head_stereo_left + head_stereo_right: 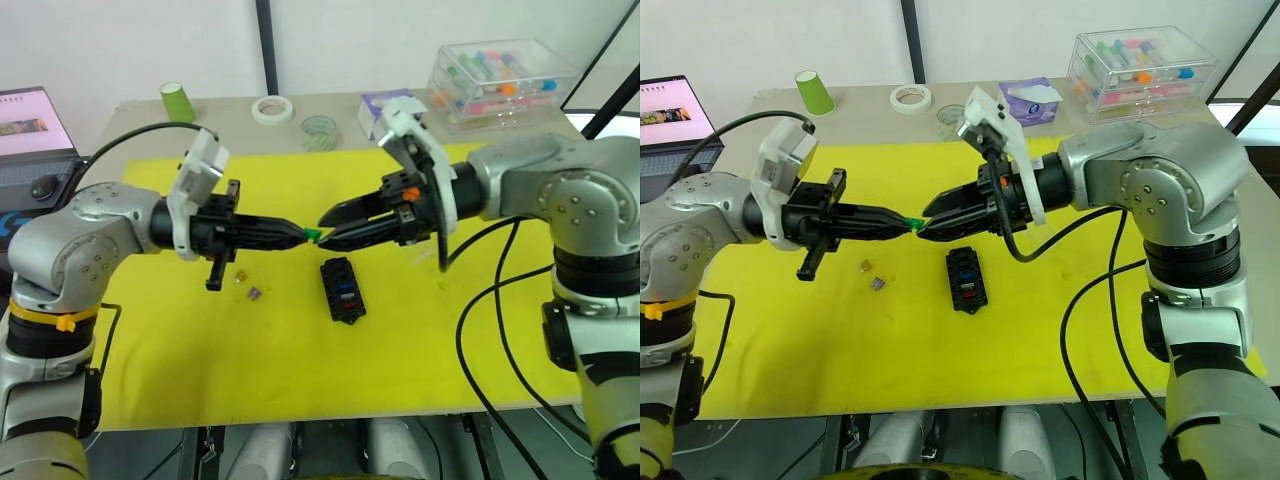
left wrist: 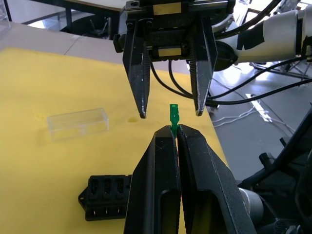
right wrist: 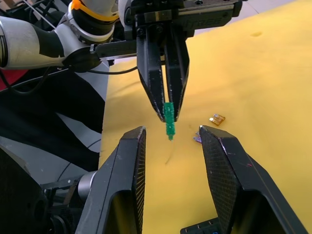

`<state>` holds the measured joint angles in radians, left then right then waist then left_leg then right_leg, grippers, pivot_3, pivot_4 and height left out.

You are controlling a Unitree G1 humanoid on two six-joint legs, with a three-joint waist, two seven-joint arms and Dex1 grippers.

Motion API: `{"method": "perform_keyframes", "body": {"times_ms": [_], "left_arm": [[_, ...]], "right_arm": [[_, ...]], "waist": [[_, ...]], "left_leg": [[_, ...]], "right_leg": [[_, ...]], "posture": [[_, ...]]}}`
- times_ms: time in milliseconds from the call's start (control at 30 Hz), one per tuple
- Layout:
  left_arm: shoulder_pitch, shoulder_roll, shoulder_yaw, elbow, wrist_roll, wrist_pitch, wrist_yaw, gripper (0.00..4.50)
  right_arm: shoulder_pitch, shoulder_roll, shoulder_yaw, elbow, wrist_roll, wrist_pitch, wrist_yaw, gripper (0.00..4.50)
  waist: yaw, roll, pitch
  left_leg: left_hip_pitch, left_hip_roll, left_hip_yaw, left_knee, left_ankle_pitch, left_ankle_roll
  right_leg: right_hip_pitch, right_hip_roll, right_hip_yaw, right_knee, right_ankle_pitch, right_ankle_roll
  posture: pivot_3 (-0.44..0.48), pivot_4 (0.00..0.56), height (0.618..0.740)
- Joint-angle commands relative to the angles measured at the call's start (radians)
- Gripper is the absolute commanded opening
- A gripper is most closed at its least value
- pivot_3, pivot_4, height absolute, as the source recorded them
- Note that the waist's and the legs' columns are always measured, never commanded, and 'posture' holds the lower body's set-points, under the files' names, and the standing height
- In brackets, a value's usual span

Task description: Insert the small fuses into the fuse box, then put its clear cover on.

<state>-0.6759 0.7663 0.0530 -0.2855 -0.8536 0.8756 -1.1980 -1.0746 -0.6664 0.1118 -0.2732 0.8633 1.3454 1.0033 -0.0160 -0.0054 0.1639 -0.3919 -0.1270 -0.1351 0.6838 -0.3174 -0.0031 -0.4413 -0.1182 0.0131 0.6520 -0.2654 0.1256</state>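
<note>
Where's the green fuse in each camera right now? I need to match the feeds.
Left eye: green fuse between both gripper tips, above the yellow mat.
Right eye, same spot.
Left wrist: pinched in the shut left gripper.
Right wrist: ahead of the open right gripper.
Shared landmark: fuse box.

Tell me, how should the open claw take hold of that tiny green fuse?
Probably by the free end of the tiny translucent green blade fuse, which juts beyond the shut left claw. The open right claw faces it head-on, one finger either side, so closing across that exposed end looks best.
</note>
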Motion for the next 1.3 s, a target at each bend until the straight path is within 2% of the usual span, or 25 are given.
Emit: {"method": "perform_keyframes", "body": {"times_ms": [33,67,1300], "left_arm": [[-0.008,0.013,0.006,-0.006,0.005,-0.023,-0.005,0.00],[-0.007,0.013,0.006,-0.006,0.005,-0.023,-0.005,0.00],[0.006,0.013,-0.005,-0.019,0.014,-0.025,0.003,0.00]], "right_arm": [[-0.026,-0.003,-0.009,-0.027,0.012,-0.016,-0.007,1.04],[-0.026,-0.005,-0.006,-0.027,0.011,-0.017,-0.008,0.64],[-0.027,0.005,0.022,-0.028,0.010,-0.049,-0.032,0.64]], "waist": [[0.000,0.000,0.000],[0.000,0.000,0.000],[0.000,0.000,0.000]], "left_leg": [[0.000,0.000,0.000,0.000,0.000,0.000],[0.000,0.000,0.000,0.000,0.000,0.000],[0.000,0.000,0.000,0.000,0.000,0.000]], "right_leg": [[0.000,0.000,0.000,0.000,0.000,0.000],[0.000,0.000,0.000,0.000,0.000,0.000],[0.000,0.000,0.000,0.000,0.000,0.000]], "posture": [[0.000,0.150,0.740],[0.000,0.150,0.740],[0.000,0.150,0.740]]}}
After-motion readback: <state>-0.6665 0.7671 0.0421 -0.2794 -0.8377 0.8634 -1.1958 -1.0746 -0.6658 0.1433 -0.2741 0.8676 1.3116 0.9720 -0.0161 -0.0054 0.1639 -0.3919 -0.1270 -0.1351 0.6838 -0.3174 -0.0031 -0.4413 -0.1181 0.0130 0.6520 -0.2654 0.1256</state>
